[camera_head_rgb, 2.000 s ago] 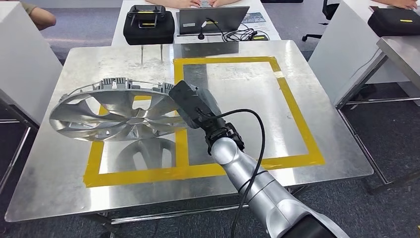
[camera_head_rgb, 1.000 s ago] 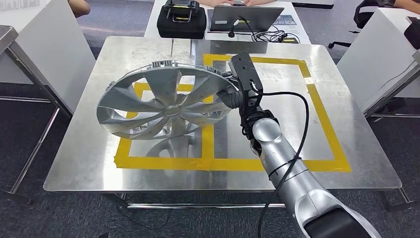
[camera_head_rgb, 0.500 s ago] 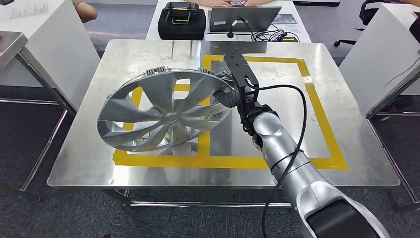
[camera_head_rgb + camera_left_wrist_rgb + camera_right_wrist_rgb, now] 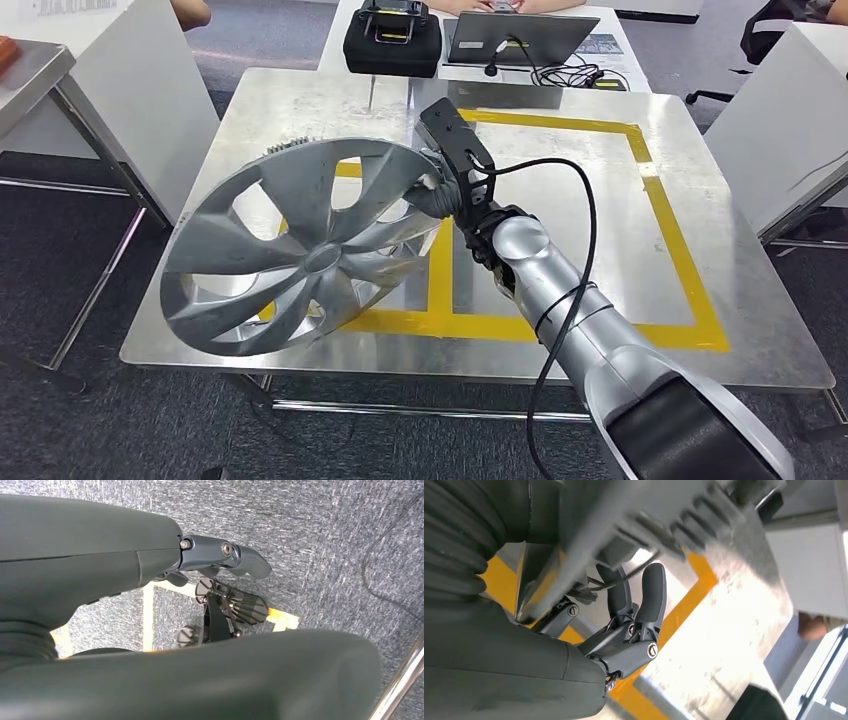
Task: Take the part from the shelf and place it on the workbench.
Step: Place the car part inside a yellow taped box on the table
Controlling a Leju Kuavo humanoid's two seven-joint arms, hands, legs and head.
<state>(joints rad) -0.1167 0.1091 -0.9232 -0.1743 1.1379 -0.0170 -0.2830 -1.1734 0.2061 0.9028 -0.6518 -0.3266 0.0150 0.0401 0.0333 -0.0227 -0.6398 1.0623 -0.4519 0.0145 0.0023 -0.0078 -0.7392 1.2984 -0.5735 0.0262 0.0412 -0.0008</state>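
A silver wheel cover (image 4: 300, 250) with curved spokes hangs steeply tilted over the front left part of the steel workbench (image 4: 560, 200), its lower edge just short of the front edge. My right hand (image 4: 440, 190) grips it at the upper right rim. In the right wrist view, dark fingers (image 4: 651, 600) curl beneath the blurred rim (image 4: 649, 520), above the yellow tape and metal top. My left hand (image 4: 220, 560) hangs by my side over grey carpet, fingers out, holding nothing.
Yellow tape (image 4: 680, 250) marks rectangles on the workbench. A black case (image 4: 392, 42) and a laptop (image 4: 520, 35) sit on the table behind. White tables stand at the left (image 4: 100, 80) and the right (image 4: 790, 100). A person's elbow (image 4: 190, 10) shows at the far left.
The camera has shifted. My right hand has tipped the wheel cover and carried it toward the workbench's front left edge.
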